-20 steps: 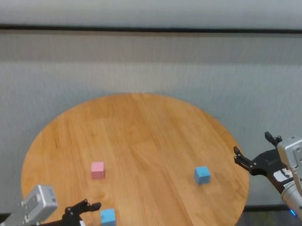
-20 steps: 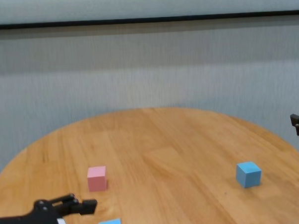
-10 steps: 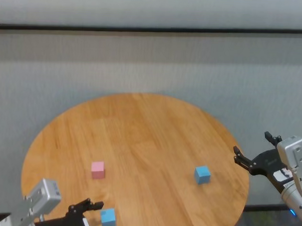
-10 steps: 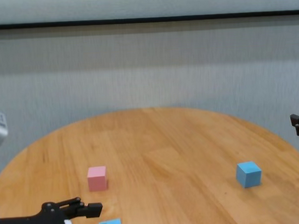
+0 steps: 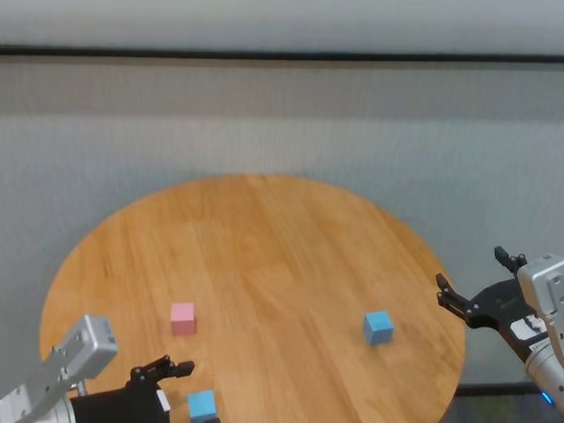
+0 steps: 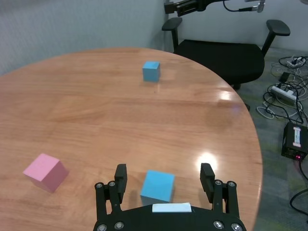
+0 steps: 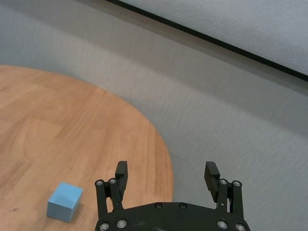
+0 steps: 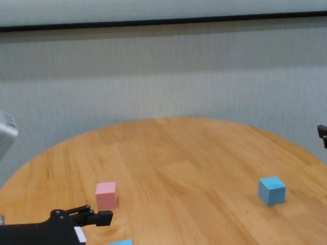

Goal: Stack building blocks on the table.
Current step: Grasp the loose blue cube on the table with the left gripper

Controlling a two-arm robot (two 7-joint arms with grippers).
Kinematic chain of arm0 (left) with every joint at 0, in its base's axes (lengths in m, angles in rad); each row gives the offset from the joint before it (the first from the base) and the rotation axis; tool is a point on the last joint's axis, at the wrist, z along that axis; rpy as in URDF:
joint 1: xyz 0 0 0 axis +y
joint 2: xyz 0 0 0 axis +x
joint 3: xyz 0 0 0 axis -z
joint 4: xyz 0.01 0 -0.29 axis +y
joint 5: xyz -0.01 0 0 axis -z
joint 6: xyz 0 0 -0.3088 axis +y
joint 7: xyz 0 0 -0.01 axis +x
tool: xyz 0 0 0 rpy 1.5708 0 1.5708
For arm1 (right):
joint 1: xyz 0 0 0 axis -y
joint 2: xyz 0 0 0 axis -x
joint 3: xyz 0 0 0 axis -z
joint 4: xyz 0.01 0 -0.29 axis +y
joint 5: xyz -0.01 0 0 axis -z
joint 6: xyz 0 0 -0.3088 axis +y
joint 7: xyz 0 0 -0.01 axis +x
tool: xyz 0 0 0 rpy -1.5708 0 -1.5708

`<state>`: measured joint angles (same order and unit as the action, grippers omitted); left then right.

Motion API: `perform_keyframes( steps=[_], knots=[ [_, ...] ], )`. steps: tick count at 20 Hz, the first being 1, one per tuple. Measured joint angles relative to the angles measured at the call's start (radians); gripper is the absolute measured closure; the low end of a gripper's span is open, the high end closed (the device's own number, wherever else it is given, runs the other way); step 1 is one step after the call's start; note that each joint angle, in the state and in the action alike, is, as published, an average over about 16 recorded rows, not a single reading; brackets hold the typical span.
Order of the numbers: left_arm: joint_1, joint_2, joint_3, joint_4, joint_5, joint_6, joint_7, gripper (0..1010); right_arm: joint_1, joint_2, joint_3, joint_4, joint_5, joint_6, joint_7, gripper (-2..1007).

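On the round wooden table (image 5: 262,229) lie a pale pink cube (image 5: 182,317) at the left, a light blue cube (image 5: 201,406) near the front edge, and a second light blue cube (image 5: 378,326) at the right. My left gripper (image 5: 193,393) is open, low over the table, with one finger on each side of the near blue cube (image 6: 158,186); the fingers do not touch it. The pink cube (image 6: 45,172) lies farther back. My right gripper (image 5: 470,267) is open and empty, off the table's right edge, beyond the right blue cube (image 7: 65,201).
A grey wall stands behind the table (image 8: 181,149). In the left wrist view a black office chair (image 6: 226,53) stands past the table's far side, with cables and a black box (image 6: 293,139) on the floor.
My left gripper has moved forward toward the near blue cube, and its open fingers now flank it. The cubes and the right arm have not moved.
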<state>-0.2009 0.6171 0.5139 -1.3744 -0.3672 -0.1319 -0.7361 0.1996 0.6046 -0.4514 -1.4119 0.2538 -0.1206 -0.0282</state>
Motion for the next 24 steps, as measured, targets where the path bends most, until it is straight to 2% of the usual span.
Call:
perform_keyframes(
  steps=[10, 24],
  knots=[
    [-0.039, -0.025, 0.019, 0.061, 0.005, 0.004, -0.009, 10, 0.000, 0.000, 0.000, 0.000, 0.000, 0.000, 0.000, 1],
    [-0.054, -0.043, 0.036, 0.103, 0.027, 0.009, -0.003, 10, 0.000, 0.000, 0.000, 0.000, 0.000, 0.000, 0.000, 0]
  ],
)
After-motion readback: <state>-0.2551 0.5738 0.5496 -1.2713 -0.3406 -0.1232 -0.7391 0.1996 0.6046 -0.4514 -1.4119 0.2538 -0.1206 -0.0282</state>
